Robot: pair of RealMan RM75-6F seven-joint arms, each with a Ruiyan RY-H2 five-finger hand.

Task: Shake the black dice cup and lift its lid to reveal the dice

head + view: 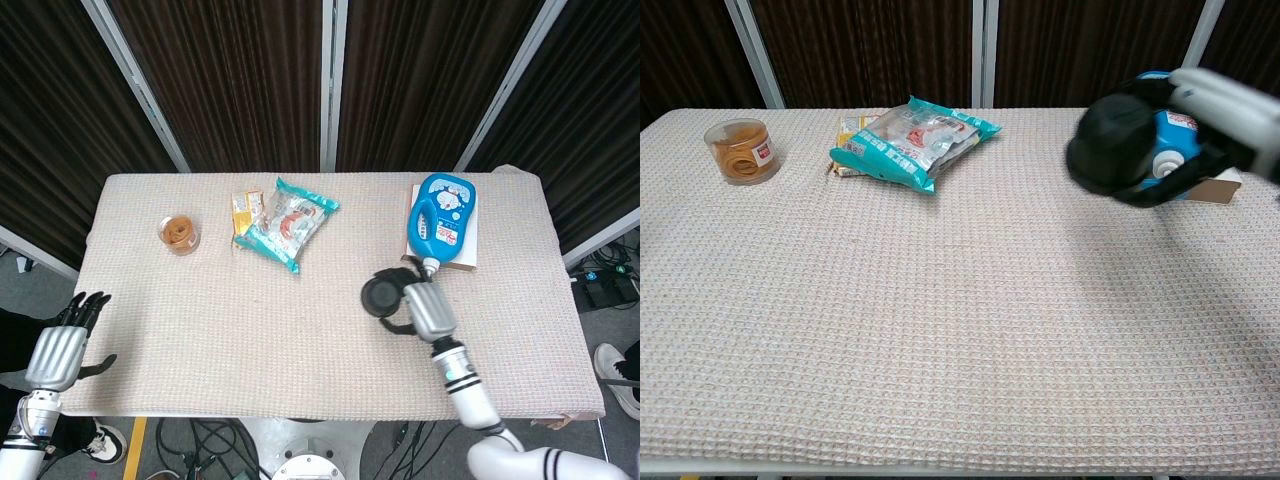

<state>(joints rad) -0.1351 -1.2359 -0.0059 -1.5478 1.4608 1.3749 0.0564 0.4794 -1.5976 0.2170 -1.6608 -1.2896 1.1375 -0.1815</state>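
Dark curtains behind, waffle-weave cloth on table (300, 340); right hand (428, 312) has the black dice cup (382, 296) wrapped in its fingers, in the air right of centre, just in front of the blue detergent bottle (440, 222).
Cup looks like light rigid plastic, smooth and probably slippery, with loose dice inside by the task, so my call: grip round the body, clamp the lid for the shake, then lift by the lid top. Lid seam can't be made out in either view; chest view shows the cup blurred, head view only one round dark face. Dice hidden. Right hand's thumb side sits on the near side of the cup. Left hand (58, 352) hangs off the table's left edge, fingers apart, holding nothing; absent from chest view. Bottle's box mostly covered.
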